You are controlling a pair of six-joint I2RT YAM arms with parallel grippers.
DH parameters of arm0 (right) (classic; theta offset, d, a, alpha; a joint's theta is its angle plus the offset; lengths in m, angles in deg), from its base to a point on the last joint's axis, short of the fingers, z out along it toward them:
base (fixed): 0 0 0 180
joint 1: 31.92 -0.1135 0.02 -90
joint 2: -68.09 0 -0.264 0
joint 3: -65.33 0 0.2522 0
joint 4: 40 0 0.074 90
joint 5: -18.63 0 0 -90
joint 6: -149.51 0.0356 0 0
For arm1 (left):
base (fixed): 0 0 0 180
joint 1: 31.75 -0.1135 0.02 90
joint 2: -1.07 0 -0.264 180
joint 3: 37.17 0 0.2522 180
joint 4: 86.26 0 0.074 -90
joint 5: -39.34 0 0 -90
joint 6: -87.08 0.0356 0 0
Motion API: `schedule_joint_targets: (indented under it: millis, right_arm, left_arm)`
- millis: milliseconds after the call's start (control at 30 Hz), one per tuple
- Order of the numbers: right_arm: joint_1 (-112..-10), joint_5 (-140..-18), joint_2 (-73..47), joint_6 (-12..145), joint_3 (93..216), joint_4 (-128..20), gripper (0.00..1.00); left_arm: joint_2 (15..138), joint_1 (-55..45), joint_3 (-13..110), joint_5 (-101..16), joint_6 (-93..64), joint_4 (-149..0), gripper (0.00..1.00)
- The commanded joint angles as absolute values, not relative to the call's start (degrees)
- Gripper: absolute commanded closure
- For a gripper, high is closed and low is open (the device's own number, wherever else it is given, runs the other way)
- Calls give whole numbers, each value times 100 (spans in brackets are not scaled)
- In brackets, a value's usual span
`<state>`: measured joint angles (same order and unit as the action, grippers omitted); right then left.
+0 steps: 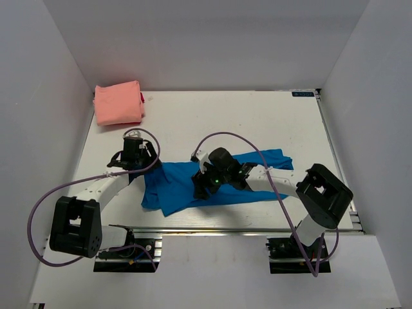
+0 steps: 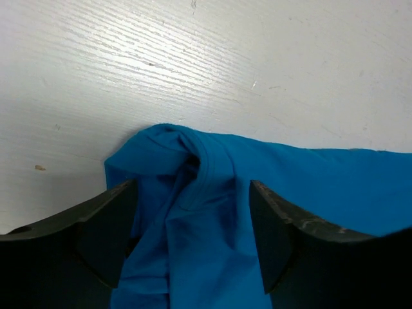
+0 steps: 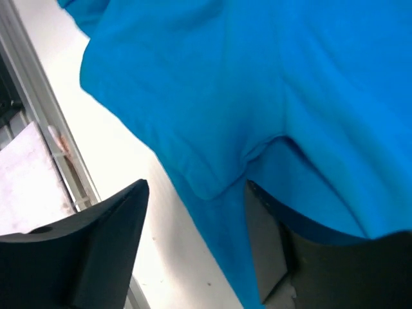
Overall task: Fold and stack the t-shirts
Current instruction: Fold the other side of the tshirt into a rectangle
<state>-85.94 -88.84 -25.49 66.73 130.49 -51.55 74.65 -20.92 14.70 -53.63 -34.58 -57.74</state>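
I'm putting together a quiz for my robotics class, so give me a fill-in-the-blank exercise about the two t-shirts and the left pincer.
1. The folded t-shirt in the table's far left corner is ___ in colour.
2. The unfolded t-shirt near the table's front edge is ___ in colour.
3. The left pincer holds its fingers ___, with cloth between them.
Missing words: pink; blue; open.

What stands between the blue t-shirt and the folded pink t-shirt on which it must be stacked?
Nothing loose on the table. Between the blue t-shirt and the pink t-shirt there are only the left gripper and its purple cable.
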Motion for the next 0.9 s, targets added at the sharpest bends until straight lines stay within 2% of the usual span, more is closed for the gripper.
schedule_joint_targets:
  millis: [0, 67, 267, 367, 400, 467, 667, 867]
  right_arm:
    - [-8598, -8517, -2323, 6838, 13182, -5025, 30]
    - [-8615, -8455, -2314, 6882, 13244, -4999, 30]
    - [-8580, -7234, -2060, 7418, 13183, -5033, 30]
    - [-8545, -6444, -1981, 7770, 13121, -5182, 26]
    - [-8527, -6190, -1972, 7979, 13095, -5218, 26]
    - [-8404, -5881, -1971, 8278, 13068, -5358, 26]
    - [-7983, -6108, -2077, 8535, 12998, -5474, 26]
    - [-7719, -6459, -2208, 8509, 12892, -5447, 26]
  left_arm:
    - [7183, -2121, 1386, -5173, -3210, -5966, 24]
    - [7130, -2121, 1255, -4944, -3035, -6028, 27]
    - [6883, -2121, 894, -4645, -2859, -6441, 27]
    - [6997, -2121, 894, -4592, -2805, -6512, 34]
    - [6997, -2068, 894, -4592, -2805, -6512, 40]
    - [7111, -2068, 894, -4592, -2805, -6564, 42]
    - [7164, -2068, 841, -4591, -2753, -6617, 50]
    - [7279, -2068, 841, -4776, -2700, -6512, 50]
